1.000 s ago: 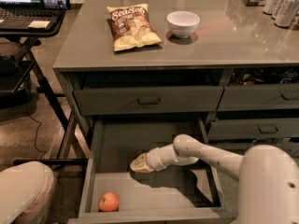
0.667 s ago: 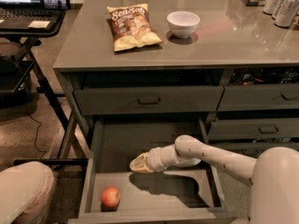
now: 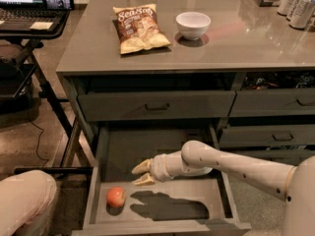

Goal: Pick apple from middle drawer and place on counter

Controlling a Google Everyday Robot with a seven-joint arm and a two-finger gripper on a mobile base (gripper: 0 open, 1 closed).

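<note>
The apple [image 3: 116,196] is small, red with yellowish patches, and lies on the grey floor of the open middle drawer [image 3: 162,219], near its front left corner. My gripper [image 3: 141,173] hangs over the drawer's middle, above and to the right of the apple, fingers spread apart and empty, pointing left. The white arm reaches in from the lower right. The counter [image 3: 236,45] is the grey glossy slab above the drawers.
On the counter lie a chip bag [image 3: 139,27] and a white bowl [image 3: 193,24], with cans [image 3: 298,4] at the far right. A black laptop stand [image 3: 29,21] is at the left. The closed upper drawer [image 3: 156,105] sits above the open one.
The view did not shift. The gripper stays over the drawer's middle, about as before.
</note>
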